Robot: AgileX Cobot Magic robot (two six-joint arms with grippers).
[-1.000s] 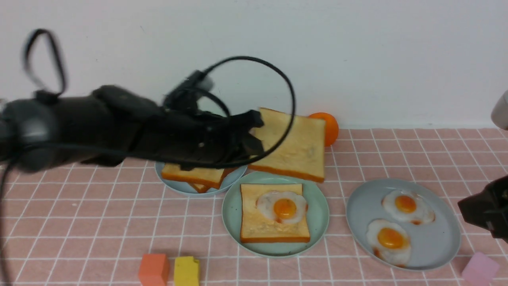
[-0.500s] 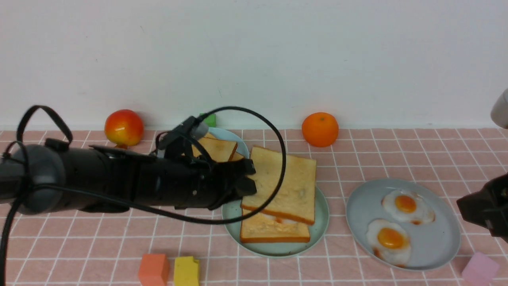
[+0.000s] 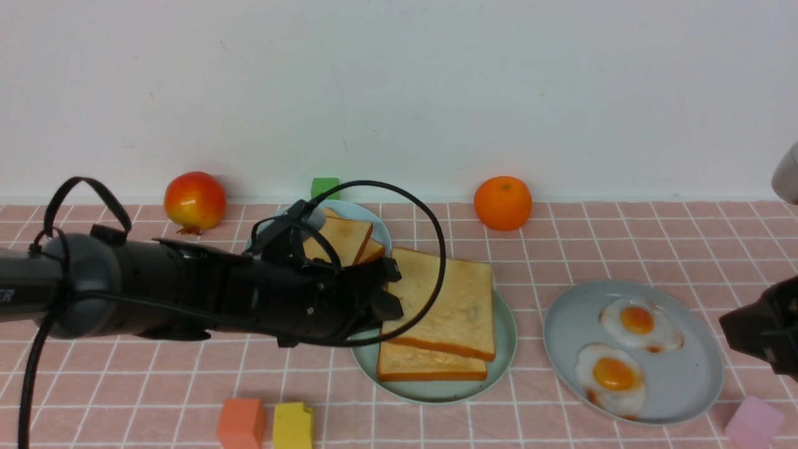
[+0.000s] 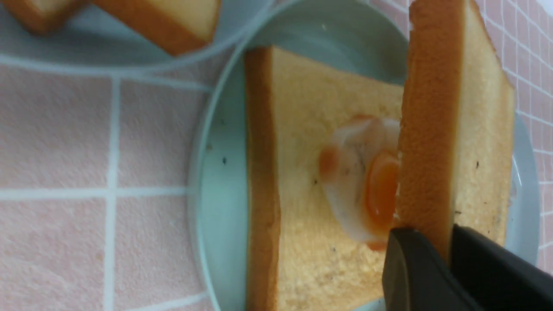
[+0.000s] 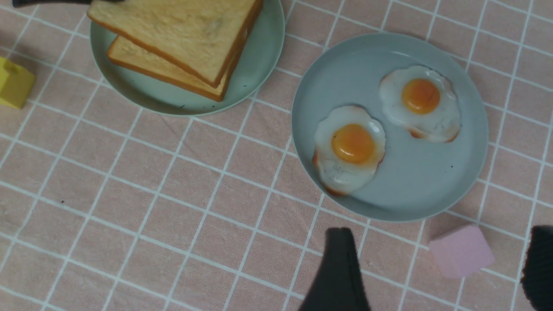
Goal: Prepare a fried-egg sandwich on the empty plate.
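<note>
The mint-green plate (image 3: 504,349) holds a bottom toast slice (image 3: 424,368). My left gripper (image 3: 389,292) is shut on the edge of a second toast slice (image 3: 449,302) and holds it tilted over the bottom slice, gripper side raised. The fried egg is hidden in the front view. In the left wrist view the fried egg (image 4: 358,181) shows on the bottom slice (image 4: 298,142), partly under the held slice (image 4: 432,129), which the left gripper (image 4: 436,242) pinches. My right gripper (image 3: 757,330) is open and empty at the right edge; in its own view the right gripper (image 5: 440,236) hangs over the cloth.
A grey-blue plate (image 3: 692,386) with two other fried eggs stands at the right. A pale blue plate (image 3: 381,236) with loose toast is behind my left arm. An orange (image 3: 502,202), a red fruit (image 3: 194,199) and a green cube (image 3: 325,187) are at the back. Orange (image 3: 242,423), yellow (image 3: 293,425) and pink (image 3: 754,423) cubes are in front.
My left gripper has carried the toast slice from high behind the mint-green plate down and forward over the egg, which no longer shows in the front view. The right arm has not moved.
</note>
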